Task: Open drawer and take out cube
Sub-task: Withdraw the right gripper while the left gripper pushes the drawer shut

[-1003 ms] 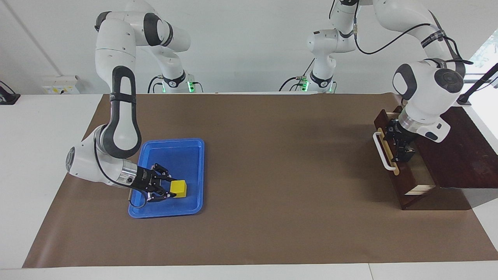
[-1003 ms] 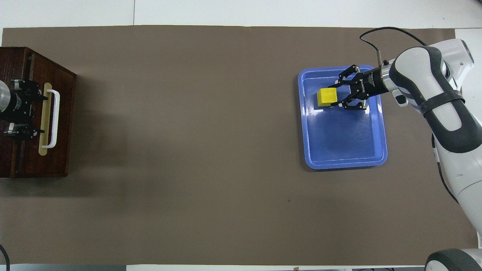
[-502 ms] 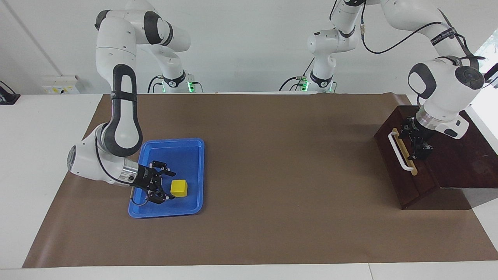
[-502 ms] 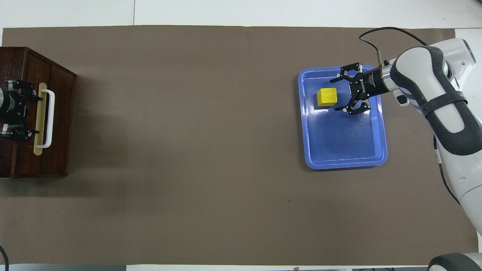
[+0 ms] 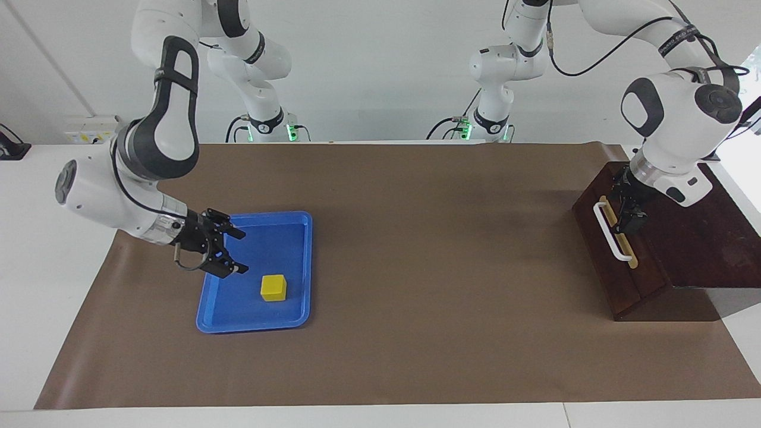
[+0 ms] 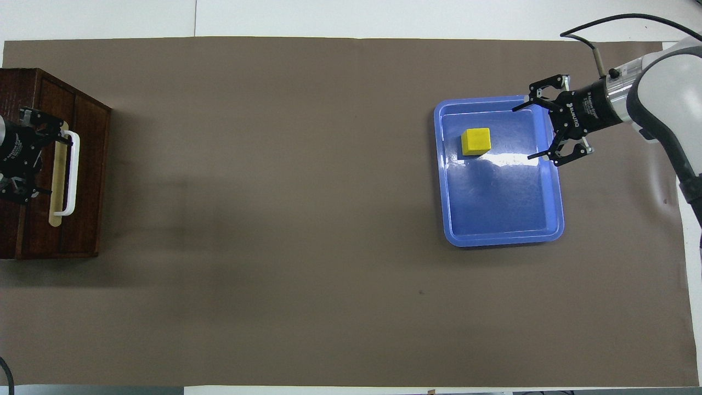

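One small yellow cube [image 5: 273, 288] [image 6: 475, 141], a solid block with crisp edges, sits flat in my blue tray [image 5: 295, 309] [image 6: 554, 219], a glossy rounded-corner rectangle with a raised rim. The cube lies in the part of the tray farther from my bases. My right gripper [image 5: 233, 252] [image 6: 525, 131] hangs over the tray rim on the right arm's side, clear of the cube, its black fingers [image 5: 230, 230] spread wide and holding nothing. The tray rests on a matte brown paper sheet [image 5: 416, 238] [image 6: 274, 219] covering the table.

Well apart from the tray, at the left arm's end, stands the dark wooden box [image 5: 701, 238] [image 6: 33, 82], its drawer [image 5: 600, 238] [image 6: 82, 181] pushed in, flush with the box. A white bar handle [image 5: 611, 232] [image 6: 70, 173] runs along a tan strip on the dark brown front. My left gripper [image 5: 630, 214] [image 6: 22, 159] is over the box top just beside that handle; its fingers stand wide open.
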